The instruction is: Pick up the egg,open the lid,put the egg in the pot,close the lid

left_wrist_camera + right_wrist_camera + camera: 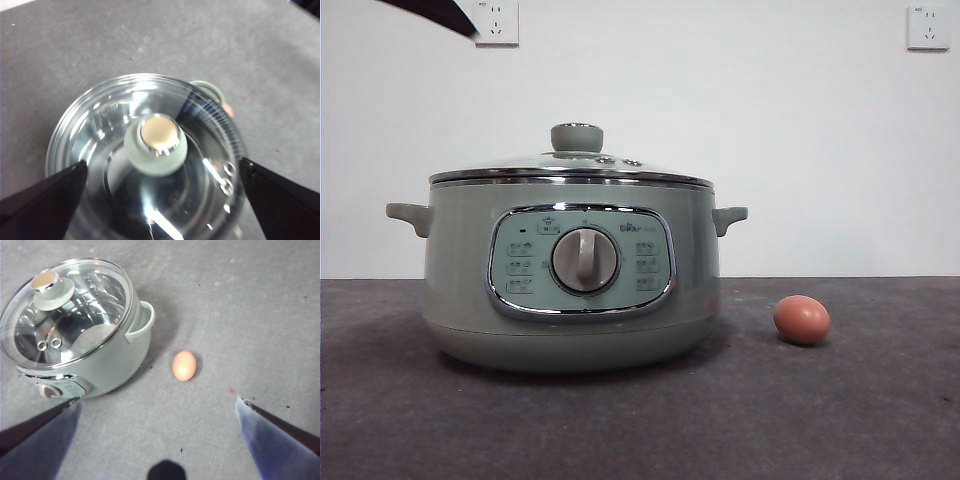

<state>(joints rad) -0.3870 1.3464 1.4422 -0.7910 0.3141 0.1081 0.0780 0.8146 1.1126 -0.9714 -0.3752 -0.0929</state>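
Lid (570, 165) covers the pot (570, 290), its inside showing through the glass; egg (802, 320) outside.

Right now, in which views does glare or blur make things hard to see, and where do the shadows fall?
Left wrist view: bright glare streaks cross the lid, and the knob looks soft and blurred. Right wrist view: reflections on the glass partly hide the inside of the pot; the egg is sharp, with a faint shadow. Front view: even light, a soft dark shadow on the table under the pot.
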